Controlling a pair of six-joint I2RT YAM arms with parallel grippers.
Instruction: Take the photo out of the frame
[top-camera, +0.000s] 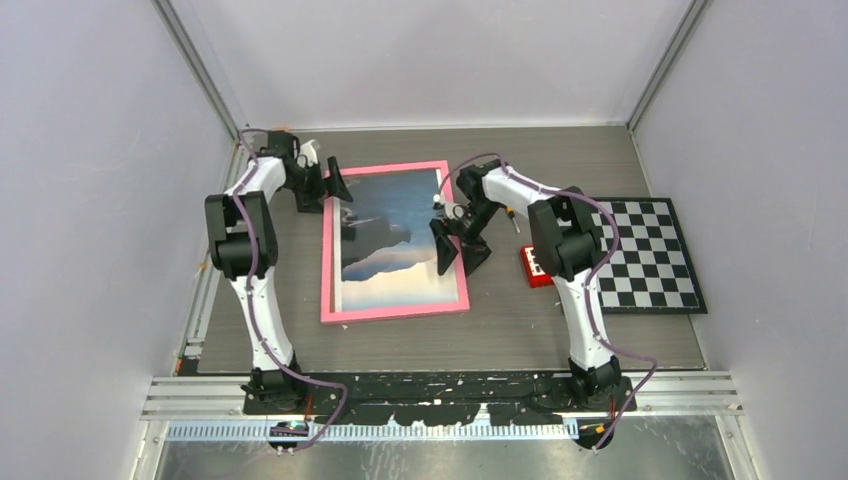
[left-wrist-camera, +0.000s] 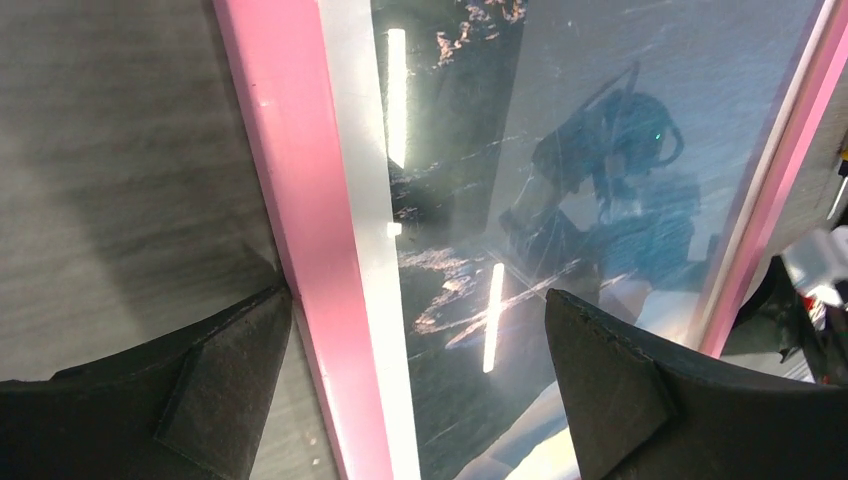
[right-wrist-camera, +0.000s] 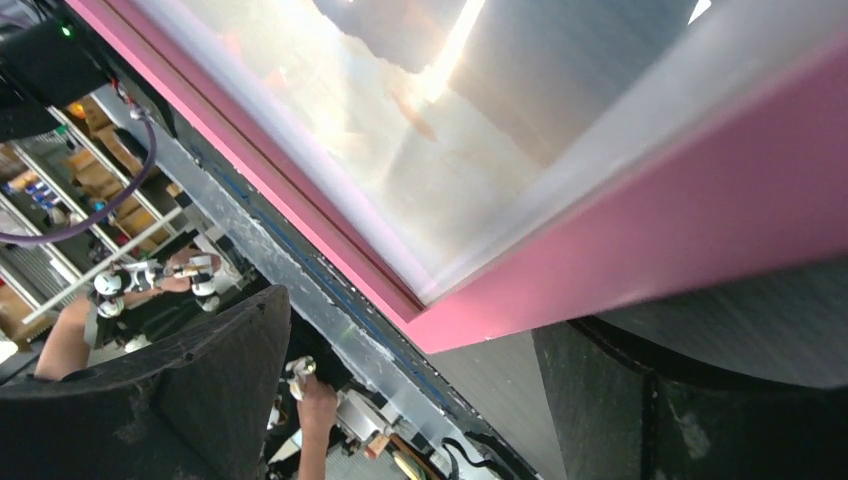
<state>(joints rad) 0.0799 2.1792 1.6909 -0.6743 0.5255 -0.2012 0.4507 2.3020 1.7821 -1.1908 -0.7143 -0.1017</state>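
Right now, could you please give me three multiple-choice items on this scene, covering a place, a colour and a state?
1. Where does the checkerboard lie relative to the frame? A. On it. B. To its right, apart. C. To its left.
2. What colour is the frame's border? A. Pink. B. Green. C. Black.
3. The left gripper is: A. shut on the frame. B. open. C. out of view.
Answers: 1B, a gap separates them; 2A, pink in every view; 3B, it stands wide astride the frame's edge.
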